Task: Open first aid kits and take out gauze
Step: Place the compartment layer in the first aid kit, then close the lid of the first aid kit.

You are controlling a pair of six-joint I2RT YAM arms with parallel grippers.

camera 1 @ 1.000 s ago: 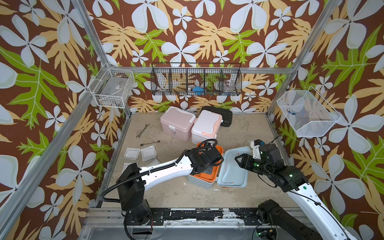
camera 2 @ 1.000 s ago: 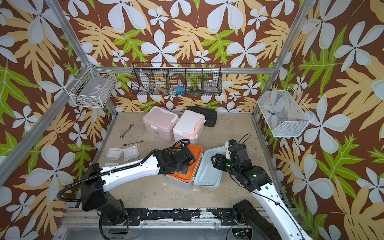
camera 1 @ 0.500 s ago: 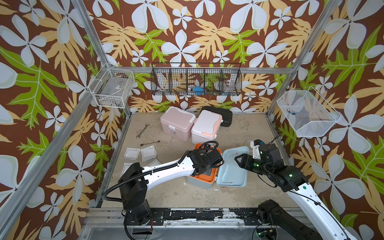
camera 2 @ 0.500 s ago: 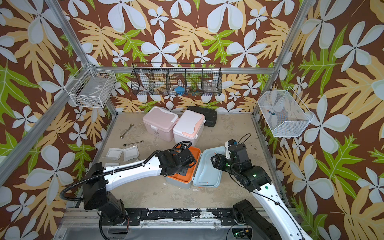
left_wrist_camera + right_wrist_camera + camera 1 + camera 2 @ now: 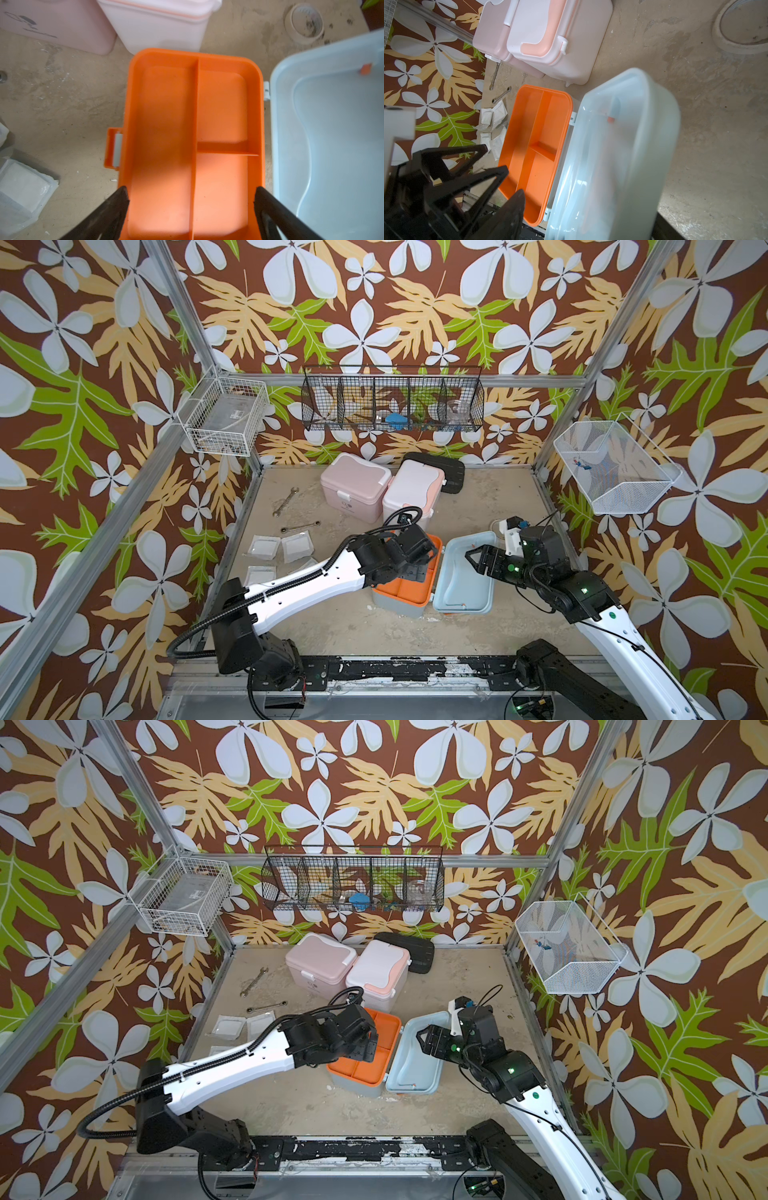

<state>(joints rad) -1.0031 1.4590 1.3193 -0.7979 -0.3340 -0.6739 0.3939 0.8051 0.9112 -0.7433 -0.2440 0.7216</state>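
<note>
Your left claw (image 5: pixel 191 188) gaped wide over the blue kit's (image 5: pixel 463 576) empty tray (image 5: pixel 166 124), gauze (image 5: pixel 296 545) out at 9 o'clock, pink kit (image 5: pixel 353 485) and white kit (image 5: pixel 409 489) unopened.

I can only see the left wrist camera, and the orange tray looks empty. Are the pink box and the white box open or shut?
Observer: Both shut. In both top views the pink kit and the white-and-peach kit have their lids down.
Kid: How much gauze is out? I only see an edge.
Observer: Several gauze packets lie on the table near a wrench.
Kid: Where's the other arm?
Observer: The right end effector hangs over the light blue lid, jaws apart, empty.
</note>
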